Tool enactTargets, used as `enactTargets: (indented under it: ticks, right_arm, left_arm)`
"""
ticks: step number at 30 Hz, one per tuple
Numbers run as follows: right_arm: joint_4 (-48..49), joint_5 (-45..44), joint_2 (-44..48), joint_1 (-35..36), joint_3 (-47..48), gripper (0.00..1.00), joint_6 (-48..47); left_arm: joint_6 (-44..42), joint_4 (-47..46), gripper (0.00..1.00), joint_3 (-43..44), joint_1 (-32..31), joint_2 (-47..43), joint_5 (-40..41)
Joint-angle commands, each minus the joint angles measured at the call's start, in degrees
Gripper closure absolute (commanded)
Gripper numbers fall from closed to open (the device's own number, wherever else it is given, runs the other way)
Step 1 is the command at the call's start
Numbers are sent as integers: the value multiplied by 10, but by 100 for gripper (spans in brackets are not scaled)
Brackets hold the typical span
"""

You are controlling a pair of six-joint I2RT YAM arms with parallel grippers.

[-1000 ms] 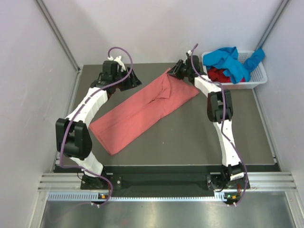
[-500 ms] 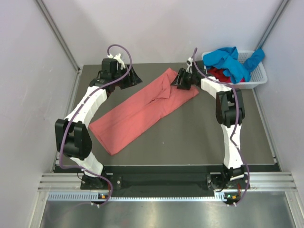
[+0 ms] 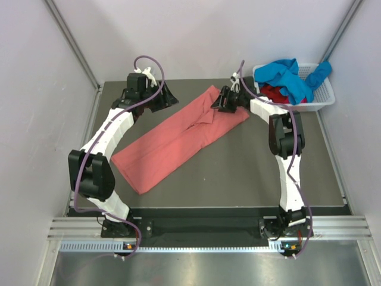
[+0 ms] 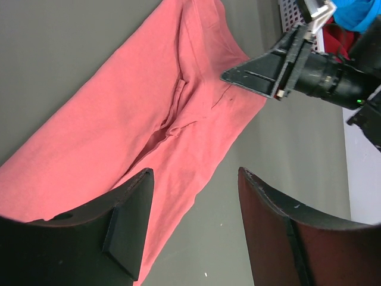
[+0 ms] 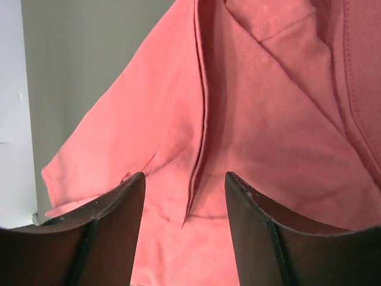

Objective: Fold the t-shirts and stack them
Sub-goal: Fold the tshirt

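Observation:
A salmon-pink t-shirt [image 3: 178, 140] lies flat as a long folded strip, running diagonally across the dark table from near left to far right. My right gripper [image 3: 222, 100] hovers open over its far right end. In the right wrist view a folded hem of the shirt [image 5: 268, 119] runs between the open jaws [image 5: 184, 176], and nothing is gripped. My left gripper [image 3: 165, 99] stands open beside the shirt's far left edge. Its jaws [image 4: 193, 173] frame the cloth's edge [image 4: 137, 107] and bare table. A bright blue shirt [image 3: 286, 74] and a dark red one [image 3: 275, 92] sit in the basket.
The white slotted basket [image 3: 318, 102] stands at the far right corner, just behind the right arm. Grey walls close in the table [image 3: 250, 173] at the back and both sides. The right gripper's black body [image 4: 280, 65] shows in the left wrist view.
The right gripper has opened and let go of the shirt's far end, shifting slightly nearer over it. The left arm and the shirt have stayed put.

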State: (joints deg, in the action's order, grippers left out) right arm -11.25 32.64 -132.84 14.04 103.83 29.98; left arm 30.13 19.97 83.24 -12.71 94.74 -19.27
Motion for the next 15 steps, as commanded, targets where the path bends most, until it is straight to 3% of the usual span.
enactTargets:
  ticks: [1, 11, 15]
  right_arm:
    - [17, 16, -26, 11, 46, 44, 6]
    - [23, 23, -51, 31, 76, 50, 23]
    - [19, 24, -56, 41, 93, 65, 32]
  left_arm:
    - [1, -13, 37, 2, 4, -38, -7]
    - [-8, -5, 37, 8, 5, -39, -2]
    - [-9, -5, 37, 9, 7, -38, -3]
